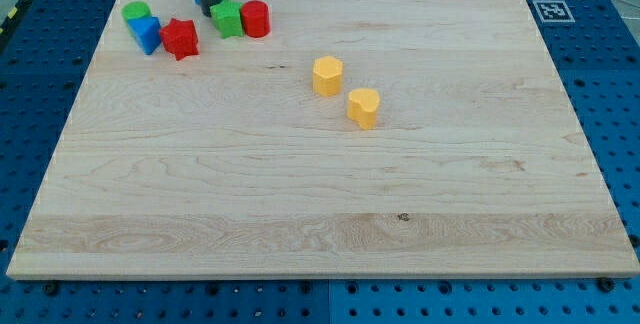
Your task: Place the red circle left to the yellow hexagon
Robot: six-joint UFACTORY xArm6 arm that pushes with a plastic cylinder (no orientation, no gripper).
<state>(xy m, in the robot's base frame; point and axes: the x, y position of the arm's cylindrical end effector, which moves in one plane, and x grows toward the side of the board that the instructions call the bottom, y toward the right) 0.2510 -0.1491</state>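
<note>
Tip (208, 14), bare rod gripping nothing, sits upper left, touching the green block (228, 19). Red circle (256, 18) just right of it. Best: get behind the circle, push down-right, stop left of yellow hexagon (327, 75).

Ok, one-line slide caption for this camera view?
My tip beside the green block, which touches the red circle; yellow hexagon mid-board.

Looking like a robotics lab. Wooden board (320, 184) lying on blue perforated bench (610, 74). Fiducial marker (549, 10) sitting at corner.
</note>
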